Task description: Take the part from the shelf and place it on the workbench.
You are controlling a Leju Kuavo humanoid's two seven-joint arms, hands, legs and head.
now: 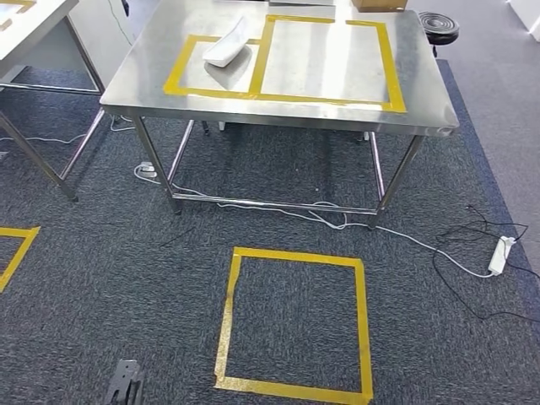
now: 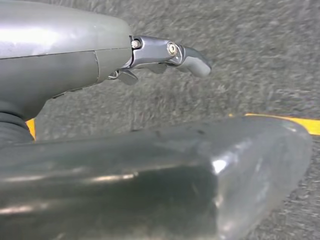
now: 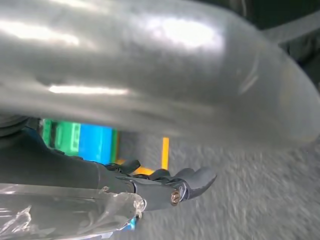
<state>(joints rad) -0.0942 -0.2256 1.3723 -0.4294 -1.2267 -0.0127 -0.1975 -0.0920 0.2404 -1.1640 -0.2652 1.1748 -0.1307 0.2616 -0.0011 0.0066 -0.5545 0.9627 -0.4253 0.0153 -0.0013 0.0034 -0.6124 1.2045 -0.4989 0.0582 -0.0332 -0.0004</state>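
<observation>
The white curved part (image 1: 227, 42) lies on the steel workbench (image 1: 417, 111), inside the smaller of two yellow-taped rectangles at its far left. Both arms hang low, well short of the bench. In the left wrist view my left hand (image 2: 151, 52) stretches its fingers out over grey carpet, with nothing in it. My right hand (image 3: 162, 187) likewise has its fingers extended and holds nothing.
A yellow taped square (image 1: 296, 325) marks the carpet in front of the bench. White cables and a power strip (image 1: 501, 253) lie on the floor at the right. A second steel table (image 1: 32, 25) stands at the left, and a black stool (image 1: 438, 27) behind the bench.
</observation>
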